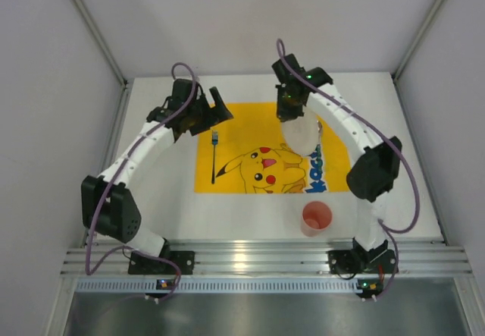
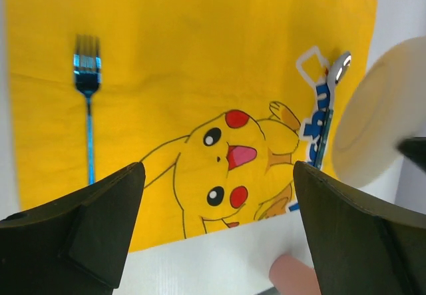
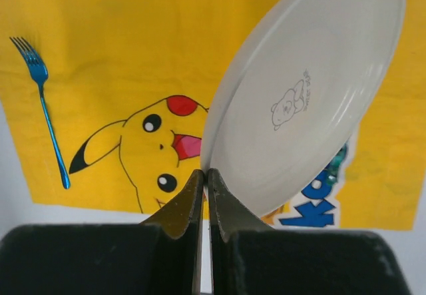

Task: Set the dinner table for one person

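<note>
The white dinner table point(image 1: 417, 168) carries a yellow cartoon mat point(image 1: 231, 171). My right gripper point(image 3: 207, 177) is shut on the rim of a white plate point(image 3: 306, 95), holding it tilted on edge above the mat's right part; the plate also shows in the top view point(image 1: 301, 135). A blue fork point(image 1: 215, 154) lies on the mat's left side. A blue-handled spoon point(image 2: 327, 118) lies on the mat's right side, mostly hidden behind the plate in the right wrist view. My left gripper point(image 2: 216, 228) is open and empty, above the mat's far left corner.
A pink cup point(image 1: 317, 218) stands on the bare table just in front of the mat's right end. A ribbed aluminium rail point(image 1: 258, 260) runs along the near edge. Grey walls close in the left, right and back.
</note>
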Robot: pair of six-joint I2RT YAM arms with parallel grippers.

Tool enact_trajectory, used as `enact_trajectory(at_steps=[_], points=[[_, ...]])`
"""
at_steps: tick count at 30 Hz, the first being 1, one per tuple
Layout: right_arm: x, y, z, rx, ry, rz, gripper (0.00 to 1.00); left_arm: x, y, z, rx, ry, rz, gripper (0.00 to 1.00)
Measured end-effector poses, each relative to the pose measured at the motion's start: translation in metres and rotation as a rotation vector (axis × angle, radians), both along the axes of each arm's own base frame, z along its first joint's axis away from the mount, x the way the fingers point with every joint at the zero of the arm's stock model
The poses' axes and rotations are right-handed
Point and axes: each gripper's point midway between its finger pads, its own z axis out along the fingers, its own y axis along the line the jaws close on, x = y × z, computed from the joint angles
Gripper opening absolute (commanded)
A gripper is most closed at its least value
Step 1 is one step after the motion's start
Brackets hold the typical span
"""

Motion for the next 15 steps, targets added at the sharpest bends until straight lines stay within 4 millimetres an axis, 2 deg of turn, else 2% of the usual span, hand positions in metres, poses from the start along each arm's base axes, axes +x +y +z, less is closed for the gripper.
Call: enact_trajectory(at_steps=[4,6,9,11,14,15], points=[[0.010,0.058,-0.050,0.025,0.106,0.098,0.00,-0.015,0.041,0.040,0.082,-0.132,0.127,0.99],[0.008,0.084,-0.078,0.030,0.158,0.146,0.00,-0.029,0.060,0.050,0.113,-0.179,0.175,0.99],[-0.008,0.110,-0.110,0.037,0.239,0.202,0.00,-0.051,0.084,0.058,0.147,-0.213,0.230,0.98],[-0.019,0.124,-0.122,0.047,0.281,0.231,0.00,-0.057,0.096,0.060,0.172,-0.221,0.258,0.99],[-0.033,0.143,-0.130,0.086,0.319,0.276,0.00,-0.063,0.107,0.054,0.208,-0.209,0.281,0.98],[-0.036,0.150,-0.129,0.112,0.322,0.293,0.05,-0.064,0.108,0.051,0.214,-0.201,0.282,0.99]])
